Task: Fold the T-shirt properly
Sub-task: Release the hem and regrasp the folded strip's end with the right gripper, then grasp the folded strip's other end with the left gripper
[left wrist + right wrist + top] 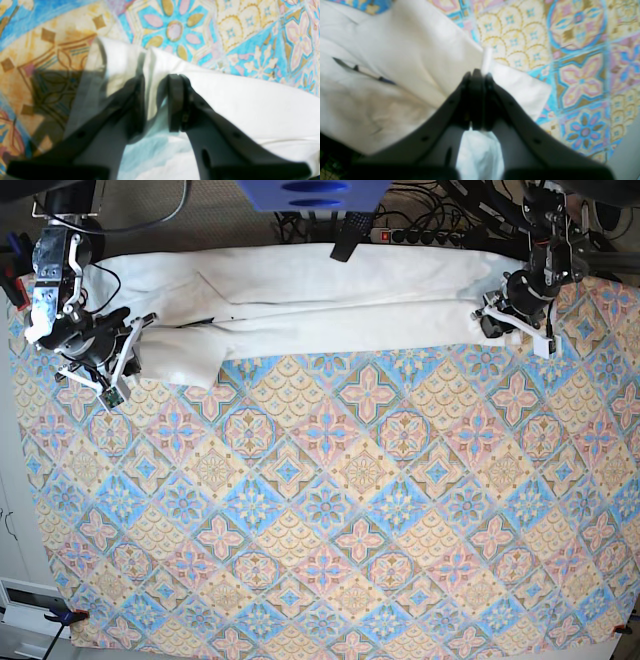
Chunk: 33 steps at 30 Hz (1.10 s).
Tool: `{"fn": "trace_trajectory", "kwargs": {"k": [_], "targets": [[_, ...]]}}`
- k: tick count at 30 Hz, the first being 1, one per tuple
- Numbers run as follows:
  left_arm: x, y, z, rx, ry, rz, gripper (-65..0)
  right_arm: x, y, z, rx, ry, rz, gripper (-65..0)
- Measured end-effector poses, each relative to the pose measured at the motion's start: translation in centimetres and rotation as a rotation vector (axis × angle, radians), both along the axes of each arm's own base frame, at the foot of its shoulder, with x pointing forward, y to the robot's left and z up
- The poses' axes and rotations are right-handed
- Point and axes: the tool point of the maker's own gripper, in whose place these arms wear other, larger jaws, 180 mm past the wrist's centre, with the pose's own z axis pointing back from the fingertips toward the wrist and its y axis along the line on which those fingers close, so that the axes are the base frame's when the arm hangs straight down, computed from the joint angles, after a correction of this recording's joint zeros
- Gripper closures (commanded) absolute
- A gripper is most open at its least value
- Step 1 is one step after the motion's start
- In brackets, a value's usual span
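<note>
The T-shirt (pixel 320 305), of white, matte woven cloth, lies as a long band along the far edge of the surface, reaching from near the far left corner to near the far right corner in the base view. It rests on a tablecloth (pixel 330 500) printed with diamond tiles of blue, orange, yellow and pink flowers and scallops. The cloth is doubled over itself, with soft lengthwise creases and a slanting fold line near its left third; the printed side is not visible. Above the far edge lie dark cables (pixel 430 225) and a blue block (pixel 312 194).

The right end effector (pixel 477 75), at the left end of the band in the base view, has dark, smooth, tapering fingers pressed together, closed on a thin ridge of the T-shirt; a small upright pinch of white cloth stands just past the fingertips, and more cloth bunches palely between the finger bases. A dark slit in the cloth shows to the left in the right wrist view.

The left end effector (pixel 156 100), at the right end of the band, has flat black pads set a little apart, with a standing fold of white cloth between them; it grips the T-shirt's edge. Its shadow falls on the orange part of the tablecloth beside the cloth's rounded corner.
</note>
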Motion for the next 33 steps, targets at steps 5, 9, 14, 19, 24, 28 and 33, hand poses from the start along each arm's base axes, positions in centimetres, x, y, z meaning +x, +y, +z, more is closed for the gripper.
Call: {"fn": "trace_trajectory", "kwargs": {"k": [5, 9, 14, 19, 24, 28, 33], "targets": [[0.0, 0.0, 0.0, 0.000, -0.001, 0.000, -14.5, -2.5, 0.4, 0.2, -0.023, 0.039, 0.019, 0.0], [0.0, 0.0, 0.0, 0.000, -0.001, 0.000, -14.5, -4.2, 0.2, -0.2, -0.041, 0.081, 0.021, 0.0], [0.0, 0.0, 0.0, 0.000, -0.001, 0.000, -14.5, -5.7, 0.3, -0.8, -0.042, 0.117, 0.024, -0.1], [0.0, 0.0, 0.0, 0.000, -0.001, 0.000, -14.5, -6.9, 0.3, -1.3, -0.042, 0.147, 0.025, -0.8], [0.0, 0.0, 0.0, 0.000, -0.001, 0.000, -14.5, -6.6, 0.3, -1.2, -0.043, 0.139, 0.025, -7.0], [0.0, 0.0, 0.0, 0.000, -0.001, 0.000, -14.5, -7.0, 0.0, -1.3, -0.051, 0.158, 0.018, -9.1], [0.0, 0.8, 0.2, 0.008, -0.005, 0.022, -14.5, -7.3, -2.4, -0.8, -0.098, 0.170, -0.042, -9.3]]}}
